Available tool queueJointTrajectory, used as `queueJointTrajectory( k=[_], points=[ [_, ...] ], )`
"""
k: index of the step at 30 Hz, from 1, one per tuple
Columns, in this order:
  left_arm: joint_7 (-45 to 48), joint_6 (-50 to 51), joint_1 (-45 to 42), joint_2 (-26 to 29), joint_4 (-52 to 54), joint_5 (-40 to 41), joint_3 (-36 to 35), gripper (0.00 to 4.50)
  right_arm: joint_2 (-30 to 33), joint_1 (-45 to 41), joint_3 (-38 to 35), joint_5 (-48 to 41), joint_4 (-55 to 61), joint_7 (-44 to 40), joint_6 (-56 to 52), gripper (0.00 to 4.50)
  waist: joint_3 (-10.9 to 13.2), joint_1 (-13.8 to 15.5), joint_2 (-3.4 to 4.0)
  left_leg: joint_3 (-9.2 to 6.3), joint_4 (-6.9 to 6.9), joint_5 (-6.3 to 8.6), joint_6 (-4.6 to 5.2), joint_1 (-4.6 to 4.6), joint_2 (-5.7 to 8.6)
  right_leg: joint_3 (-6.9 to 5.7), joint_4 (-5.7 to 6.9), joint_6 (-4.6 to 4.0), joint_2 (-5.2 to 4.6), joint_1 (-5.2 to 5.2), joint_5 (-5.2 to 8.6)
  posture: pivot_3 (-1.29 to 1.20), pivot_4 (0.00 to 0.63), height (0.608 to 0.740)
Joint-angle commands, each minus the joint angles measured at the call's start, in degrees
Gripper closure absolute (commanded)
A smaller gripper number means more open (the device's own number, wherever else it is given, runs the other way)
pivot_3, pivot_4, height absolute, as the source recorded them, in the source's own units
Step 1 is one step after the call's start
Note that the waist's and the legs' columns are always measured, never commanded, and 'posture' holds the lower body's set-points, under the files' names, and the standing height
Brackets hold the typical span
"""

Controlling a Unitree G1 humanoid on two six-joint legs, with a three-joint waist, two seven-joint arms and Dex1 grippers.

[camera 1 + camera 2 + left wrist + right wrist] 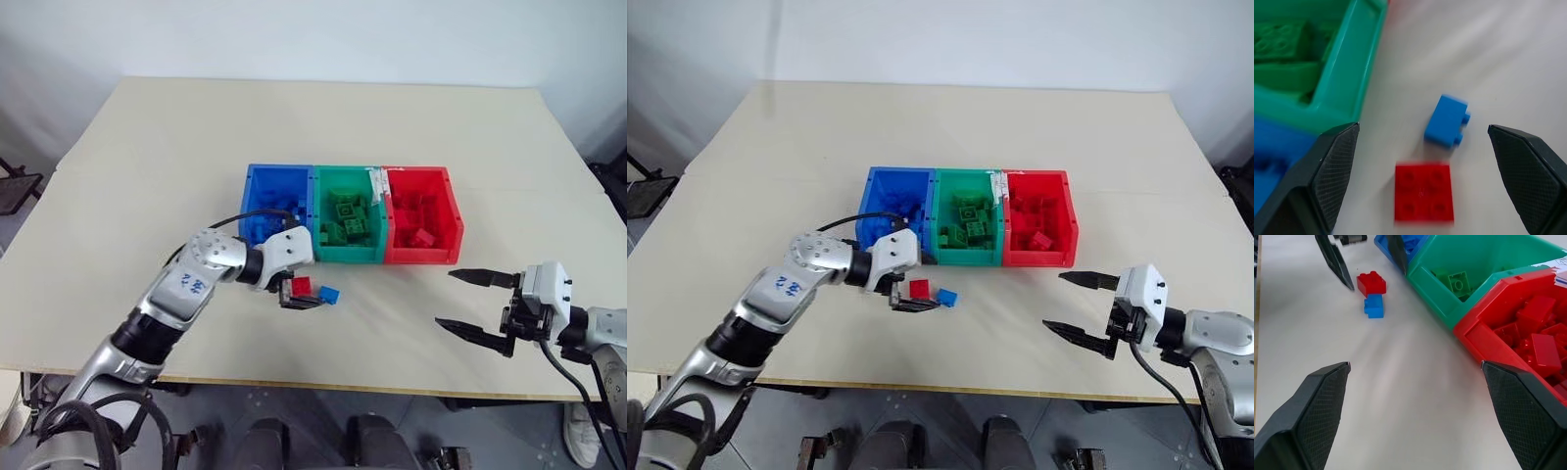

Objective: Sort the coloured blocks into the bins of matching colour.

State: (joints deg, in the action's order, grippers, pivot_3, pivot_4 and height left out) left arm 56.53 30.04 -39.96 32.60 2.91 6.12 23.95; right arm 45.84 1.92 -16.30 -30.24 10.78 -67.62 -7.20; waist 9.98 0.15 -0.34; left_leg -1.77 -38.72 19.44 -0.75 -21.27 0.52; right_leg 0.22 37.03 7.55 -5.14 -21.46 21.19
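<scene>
Two loose blocks lie on the table in front of the bins: a red block and, just right of it, a blue block. My left gripper stands open around the red block, one finger on each side and not touching it. In the left wrist view the red block lies between the fingers and the blue block lies just past the tips. The joined blue bin, green bin and red bin each hold several blocks of their own colour. My right gripper hangs open and empty to the right.
The bins sit mid-table, close behind the left gripper. The cream table stretches wide to the left and behind the bins; its front edge runs just below both grippers. A dark object stands beyond the table's left edge.
</scene>
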Motion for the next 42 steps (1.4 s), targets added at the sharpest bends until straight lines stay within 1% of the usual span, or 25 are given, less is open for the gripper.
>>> queueJointTrajectory(
  k=[1,3,5,6,9,13,16,18,20,24,27,28,30,34,36,39,41,42],
  points=[
    [1.1,-0.7,-0.6,-1.2,-0.8,-0.9,1.0,0.00,-0.4,0.9,-2.0,-0.8,2.4,1.5,0.3,0.03,0.0,0.0,0.00,0.00,-0.03,0.00,0.00,0.00,0.00,0.01,0.01,0.00,-0.02,0.00,0.00,0.00,0.150,0.740],
    [1.6,-1.8,-0.6,-2.3,-0.7,-1.6,2.1,0.00,-0.6,1.3,-2.0,-0.7,3.0,2.4,0.4,0.03,0.0,0.1,-0.01,-0.02,-0.11,0.00,0.00,-0.01,0.00,0.01,0.05,0.01,-0.15,0.01,-0.01,0.00,0.150,0.740],
    [0.7,-2.2,-1.1,-2.5,-1.5,-4.0,3.1,0.41,-0.7,1.7,-2.1,-0.9,3.6,3.0,0.4,0.00,0.0,0.1,-0.01,-0.03,-0.19,0.00,0.00,-0.03,0.01,0.01,0.06,0.05,-0.19,0.03,-0.03,0.00,0.150,0.740],
    [1.2,-2.2,-1.1,-2.5,-1.6,-4.3,3.4,0.53,-0.8,2.0,-2.1,-0.9,3.8,3.2,0.4,0.00,0.0,0.2,-0.01,-0.03,-0.21,0.00,0.00,-0.04,0.02,0.01,0.06,0.06,-0.18,0.03,-0.03,0.00,0.150,0.740],
    [2.2,-2.1,-1.1,-3.1,-2.1,-4.9,4.2,1.39,-0.9,2.4,-2.0,-0.7,4.2,3.8,0.5,0.00,0.0,0.1,-0.01,-0.03,-0.22,0.00,0.00,-0.04,0.02,0.02,0.07,0.08,-0.17,0.03,-0.04,0.00,0.150,0.740],
    [1.9,-1.9,-1.6,-4.0,-4.1,-7.0,5.4,2.67,-1.1,2.3,-1.8,-0.5,4.7,4.8,0.6,0.00,0.0,0.4,-0.01,-0.03,-0.25,0.00,0.02,-0.04,0.05,0.01,0.09,0.09,-0.16,0.03,-0.05,0.00,0.150,0.740],
    [2.7,-1.9,-1.5,-4.3,-4.3,-7.1,5.4,3.55,-1.0,1.7,-1.1,-0.4,5.2,5.6,0.2,0.00,0.0,0.7,-0.01,-0.03,-0.27,-0.01,0.05,-0.03,0.10,0.02,0.10,0.12,-0.17,0.05,-0.06,0.00,0.150,0.740],
    [3.0,-2.1,-1.3,-4.6,-4.1,-6.9,5.0,3.58,-1.0,1.0,-0.6,-0.3,5.7,6.3,-0.4,0.00,0.0,0.7,-0.01,-0.03,-0.28,-0.02,0.07,-0.03,0.13,0.02,0.12,0.13,-0.18,0.05,-0.07,0.00,0.150,0.740],
    [2.5,-3.6,-1.2,-5.7,-4.2,-5.6,3.2,3.58,-0.9,0.3,-0.1,-0.4,6.2,7.0,-1.2,0.00,0.0,0.8,-0.01,-0.03,-0.29,-0.02,0.07,-0.03,0.13,0.04,0.11,0.14,-0.19,0.05,-0.08,0.00,0.150,0.740],
    [-0.4,-7.3,-0.5,-9.2,-3.3,0.6,-6.0,3.58,-1.3,-1.1,0.2,-1.3,7.1,7.9,-2.6,0.00,0.0,1.2,-0.03,-0.04,-0.32,-0.01,0.09,-0.06,0.14,0.02,0.11,0.15,-0.27,0.04,-0.08,0.00,0.150,0.740],
    [-0.5,-10.5,2.1,-9.2,0.4,5.6,-12.9,3.58,-2.1,-2.3,0.3,-2.5,8.2,8.9,-3.9,0.00,0.0,1.0,-0.03,-0.06,-0.31,-0.01,0.08,-0.07,0.11,0.00,0.07,0.16,-0.32,0.03,-0.08,0.00,0.150,0.740],
    [-1.4,-9.9,3.4,-9.0,2.1,7.7,-16.1,3.58,-2.6,-2.8,0.3,-3.0,8.7,9.5,-4.3,0.00,0.0,0.9,-0.03,-0.05,-0.31,-0.01,0.08,-0.07,0.09,-0.02,0.07,0.16,-0.32,0.01,-0.08,0.00,0.150,0.740],
    [-3.2,-12.5,5.8,-8.6,4.1,10.2,-21.7,3.58,-3.8,-3.8,0.2,-3.7,9.6,10.4,-4.2,0.00,0.0,0.6,-0.03,-0.05,-0.29,-0.01,0.08,-0.06,0.04,-0.03,0.06,0.16,-0.31,0.00,-0.08,0.00,0.150,0.740],
    [-8.7,-12.7,9.5,-6.1,5.6,10.5,-28.9,3.58,-6.8,-6.3,0.0,-5.2,11.3,14.0,-5.1,0.00,0.0,0.5,-0.02,-0.07,-0.31,-0.02,0.06,-0.05,0.04,-0.06,0.09,0.16,-0.34,0.02,-0.09,0.00,0.150,0.740],
    [-11.8,-10.8,10.1,-5.1,5.1,10.3,-31.1,3.58,-7.5,-7.0,0.2,-5.0,11.6,14.7,-5.0,0.00,0.0,0.6,-0.03,-0.07,-0.31,-0.02,0.06,-0.04,0.08,-0.05,0.12,0.18,-0.35,0.02,-0.10,0.00,0.150,0.740],
    [-17.0,-6.2,8.9,-4.5,1.8,8.9,-32.0,3.58,-8.2,-7.7,0.7,-4.6,11.1,15.2,-4.7,0.00,0.0,1.2,-0.04,-0.13,-0.31,-0.01,0.08,-0.04,0.18,-0.05,0.10,0.21,-0.38,0.04,-0.11,0.00,0.150,0.740],
    [-18.9,-2.6,7.3,-5.7,0.0,10.6,-32.4,3.58,-8.4,-7.7,1.1,-4.0,10.4,14.8,-4.2,0.00,0.0,1.3,-0.04,-0.21,-0.31,0.00,0.12,-0.06,0.26,-0.05,0.10,0.22,-0.37,0.05,-0.12,0.00,0.150,0.740],
    [-19.2,-2.6,6.7,-6.2,-0.8,10.9,-32.3,3.58,-8.4,-7.7,1.2,-3.7,10.0,14.6,-3.9,0.00,0.0,1.3,-0.04,-0.26,-0.31,0.00,0.14,-0.07,0.31,-0.05,0.10,0.22,-0.37,0.06,-0.12,0.00,0.150,0.740]
  ],
)
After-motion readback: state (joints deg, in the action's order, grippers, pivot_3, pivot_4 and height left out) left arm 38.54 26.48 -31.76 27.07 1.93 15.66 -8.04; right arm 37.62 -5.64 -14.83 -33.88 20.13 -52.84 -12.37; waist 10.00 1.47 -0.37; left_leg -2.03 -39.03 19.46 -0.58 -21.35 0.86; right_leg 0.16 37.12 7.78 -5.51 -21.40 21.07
